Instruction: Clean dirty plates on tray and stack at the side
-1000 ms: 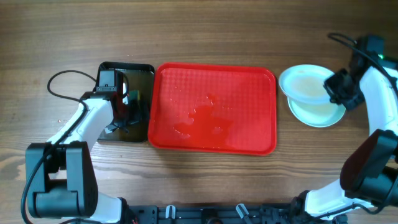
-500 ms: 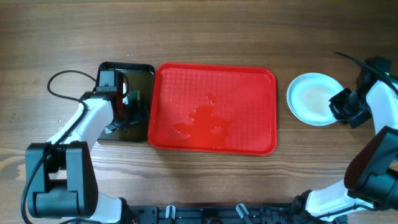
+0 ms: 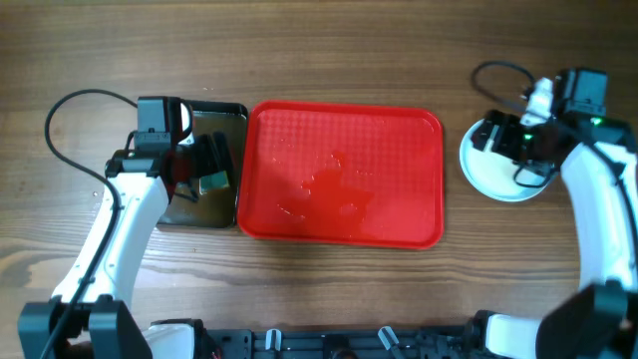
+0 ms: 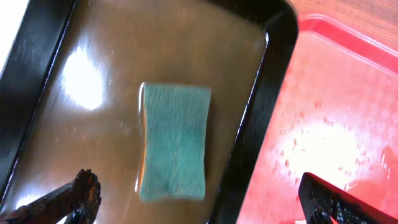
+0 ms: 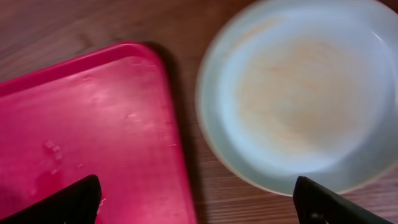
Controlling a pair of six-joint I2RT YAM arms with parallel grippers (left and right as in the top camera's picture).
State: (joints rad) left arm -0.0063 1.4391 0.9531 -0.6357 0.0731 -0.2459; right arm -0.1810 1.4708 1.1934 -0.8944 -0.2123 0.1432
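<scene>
Overhead: red tray (image 3: 342, 175) sits mid-bench on the wooden bench (image 3: 319, 50), long side running left to right. Its textured floor is wet, with a glossy patch near the centre and scattered droplets, which also show in the left wrist view on the tray's floor (image 4: 336, 124). A pale blue-white plate (image 3: 482, 176) lies on the bench just beside the tray's right short edge, apart from it with a strip of wood between. In the right wrist view the plate (image 5: 298, 106) is slightly blurred, with a faint tan tint across its centre. Whether other plates lie beneath it cannot be told. The right gripper (image 3: 508, 145) hangs over the plate's near-tray side. Its jaws are spread wide and hold nothing, and in its own camera the gripper (image 5: 196, 186) shows one fingertip over the tray and the other over the plate's rim. A black tray (image 3: 225, 118), narrower, touches or nearly touches the red tray's left edge and holds a shallow brownish liquid. A green sponge (image 4: 174, 140) lies flat in that liquid, towards the side nearest the red tray. The left gripper (image 3: 204, 165) hovers above the sponge, jaws parted wide and empty, with the sponge between and beyond the fingertips. A dark cable (image 3: 70, 115) attached to the left arm loops above the bench.
</scene>
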